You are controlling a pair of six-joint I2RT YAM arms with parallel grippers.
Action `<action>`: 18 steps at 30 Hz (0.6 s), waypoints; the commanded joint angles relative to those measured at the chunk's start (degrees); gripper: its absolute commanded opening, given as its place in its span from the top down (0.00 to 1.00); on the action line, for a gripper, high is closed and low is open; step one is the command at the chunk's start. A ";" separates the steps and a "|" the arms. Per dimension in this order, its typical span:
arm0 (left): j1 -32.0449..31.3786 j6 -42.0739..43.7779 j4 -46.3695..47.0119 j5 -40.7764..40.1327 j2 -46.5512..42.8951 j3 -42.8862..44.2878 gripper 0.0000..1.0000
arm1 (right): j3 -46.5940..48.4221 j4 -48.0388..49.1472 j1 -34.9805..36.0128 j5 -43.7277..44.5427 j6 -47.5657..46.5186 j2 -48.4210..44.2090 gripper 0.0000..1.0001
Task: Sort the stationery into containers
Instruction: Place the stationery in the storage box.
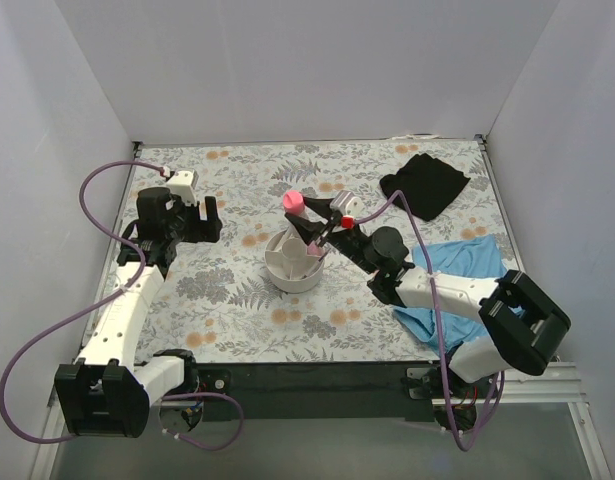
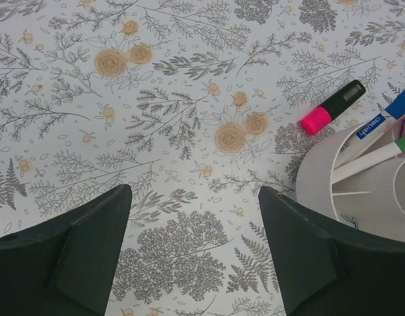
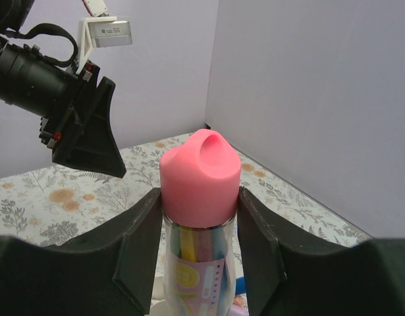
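Your left gripper hangs with jaws apart and empty near the left edge of the tabletop, well clear of trouble. A pink-and-dark highlighter lies loose just beside the organiser at the middle. Your right gripper is clamped on the pink-capped case, above the organiser; release it off-centre and it may strike a divider, tip out, or knock the markers standing inside

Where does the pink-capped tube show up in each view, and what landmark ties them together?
Top external: pink-capped tube centre, held in the right hand.
Left wrist: not in it; the pink-and-black marker there is another item.
Right wrist: centre, between that hand's fingers.
Shared landmark: the floral table cover.
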 commanded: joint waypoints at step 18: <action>0.04 1.79 0.74 2.49 -2.15 -2.97 0.22 | -0.96 10.77 1.16 -0.97 2.87 6.16 0.99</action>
